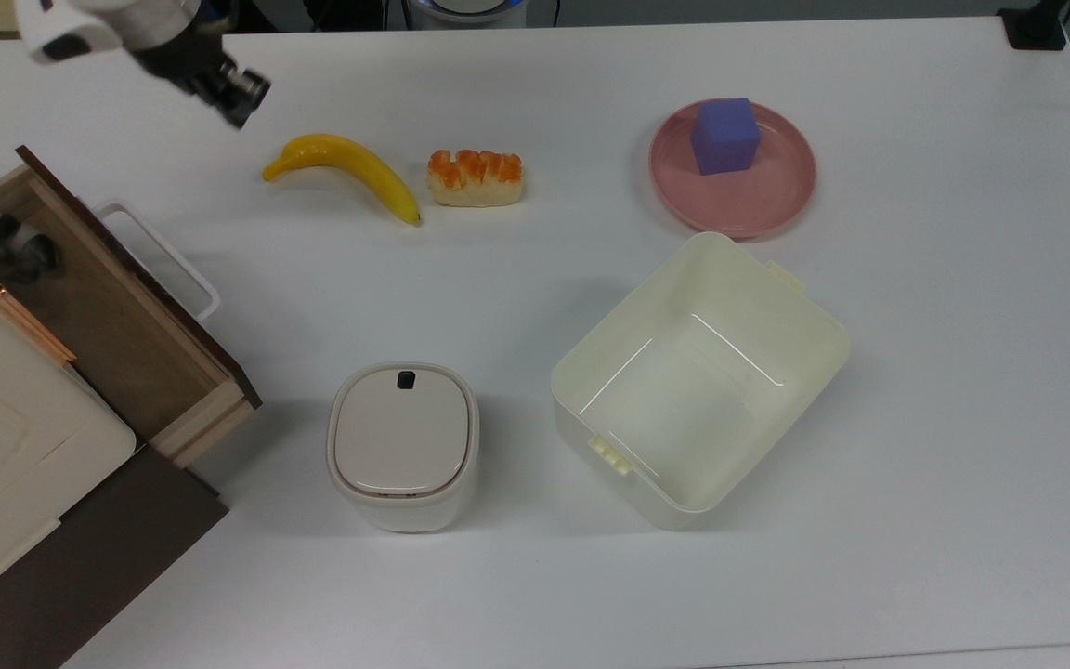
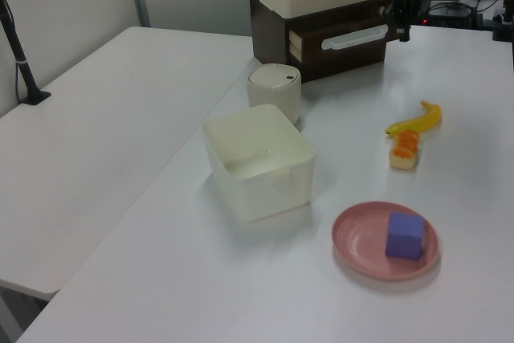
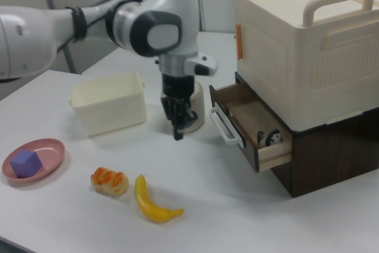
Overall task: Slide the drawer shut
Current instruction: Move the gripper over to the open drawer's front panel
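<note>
The wooden drawer [image 1: 117,316] stands pulled out of the dark brown cabinet at the top view's left, its white loop handle [image 1: 163,255] pointing toward the table's middle. A small panda toy [image 1: 6,243] lies in its far corner. My gripper [image 1: 240,98] hovers above the table beyond the handle, near the banana's tip, shut and holding nothing. In the right view the gripper [image 3: 179,131] hangs just left of the handle [image 3: 224,125] and the drawer [image 3: 254,125], not touching them. In the left view the gripper [image 2: 399,31] sits beside the drawer front [image 2: 341,38].
A cream case [image 3: 296,45] sits on the cabinet. A white lidded container [image 1: 402,446] stands close to the drawer's front corner. A banana [image 1: 345,172], a bread piece [image 1: 476,177], a cream open bin [image 1: 781,302] and a pink plate [image 1: 776,200] with a purple cube [image 1: 725,135] lie further right.
</note>
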Controlling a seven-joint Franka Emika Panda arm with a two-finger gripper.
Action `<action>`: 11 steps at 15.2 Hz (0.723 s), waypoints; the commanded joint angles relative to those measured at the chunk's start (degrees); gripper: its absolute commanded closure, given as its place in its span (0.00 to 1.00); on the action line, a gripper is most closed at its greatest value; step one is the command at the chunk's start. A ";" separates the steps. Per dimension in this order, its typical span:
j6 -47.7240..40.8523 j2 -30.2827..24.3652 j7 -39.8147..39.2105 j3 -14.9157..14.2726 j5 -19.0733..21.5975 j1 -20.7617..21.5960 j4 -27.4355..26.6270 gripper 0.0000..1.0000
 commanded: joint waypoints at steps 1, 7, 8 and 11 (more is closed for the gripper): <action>8.51 4.23 -3.53 -0.26 0.07 -2.61 -0.62 1.00; 21.77 8.45 -8.56 0.44 0.15 -4.63 -0.79 1.00; 24.76 8.89 -6.90 0.44 0.24 -4.63 -0.88 1.00; 32.23 10.21 0.12 0.71 0.24 -4.54 -0.88 1.00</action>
